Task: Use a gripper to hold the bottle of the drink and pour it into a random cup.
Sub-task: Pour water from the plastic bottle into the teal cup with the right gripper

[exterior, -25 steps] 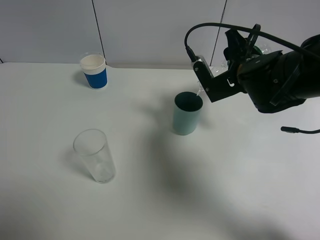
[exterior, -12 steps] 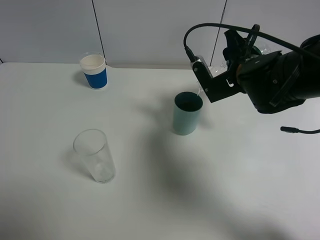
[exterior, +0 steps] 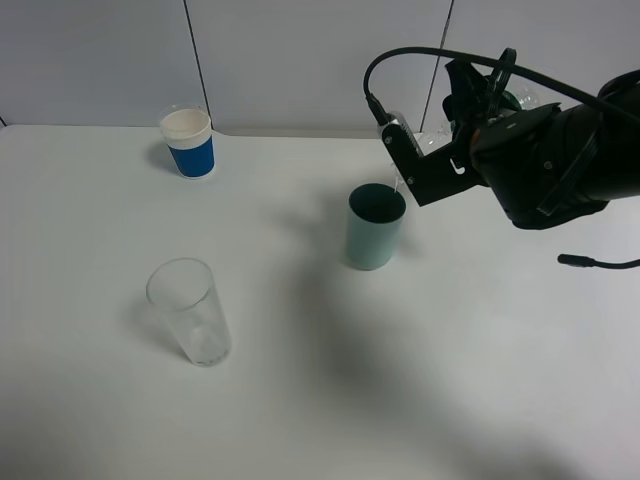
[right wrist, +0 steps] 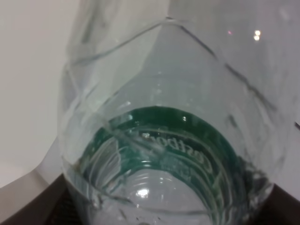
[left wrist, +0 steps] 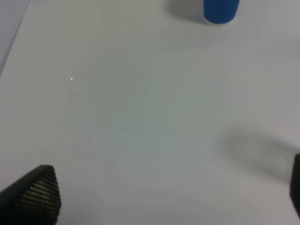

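**Bottle tipped over the teal cup**

The white tabletop [exterior: 450,380] carries the cup [exterior: 375,232], which stands upright. Above and to the right of the cup, the right hand [exterior: 450,150] pinches the bottle of the drink [right wrist: 173,140], tilted neck-down with its mouth just over the cup's rim. The left hand [left wrist: 166,197] is spread wide over bare tabletop; its place relative to the cup cannot be told. A clear glass tumbler [exterior: 190,312] stands well left of the cup and nearer the camera. A blue-banded paper cup [exterior: 189,142] stands well left and farther back.

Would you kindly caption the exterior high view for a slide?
Right hand tilts the bottle over the teal cup, pouring.
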`<state>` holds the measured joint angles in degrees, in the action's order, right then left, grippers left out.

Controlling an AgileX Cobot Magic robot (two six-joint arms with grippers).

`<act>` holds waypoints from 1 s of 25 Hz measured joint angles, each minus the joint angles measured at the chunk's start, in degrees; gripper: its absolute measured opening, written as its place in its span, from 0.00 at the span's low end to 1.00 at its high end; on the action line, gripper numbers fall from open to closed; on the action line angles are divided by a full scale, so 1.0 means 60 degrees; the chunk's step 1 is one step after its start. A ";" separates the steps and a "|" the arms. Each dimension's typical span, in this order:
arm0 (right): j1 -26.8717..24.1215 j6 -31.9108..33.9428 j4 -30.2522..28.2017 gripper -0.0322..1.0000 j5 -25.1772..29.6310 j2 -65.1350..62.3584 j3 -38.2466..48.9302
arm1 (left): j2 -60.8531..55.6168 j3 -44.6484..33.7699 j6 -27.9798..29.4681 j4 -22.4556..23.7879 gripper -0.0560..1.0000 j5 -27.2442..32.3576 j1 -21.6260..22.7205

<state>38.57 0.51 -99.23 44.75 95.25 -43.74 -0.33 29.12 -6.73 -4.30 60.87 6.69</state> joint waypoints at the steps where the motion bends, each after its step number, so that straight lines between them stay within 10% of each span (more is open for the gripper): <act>1: 0.0011 -0.0084 -0.0008 0.59 0.0014 0.0000 0.0000 | 0.0000 0.0000 0.0000 0.0000 0.99 0.0000 0.0000; 25: 0.0018 -0.0893 -0.0008 0.59 0.0127 0.0000 0.0000 | 0.0000 0.0000 0.0000 0.0000 0.99 0.0000 0.0000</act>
<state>38.68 -4.85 -99.28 45.52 95.25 -43.74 -0.33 29.12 -6.73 -4.30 60.87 6.69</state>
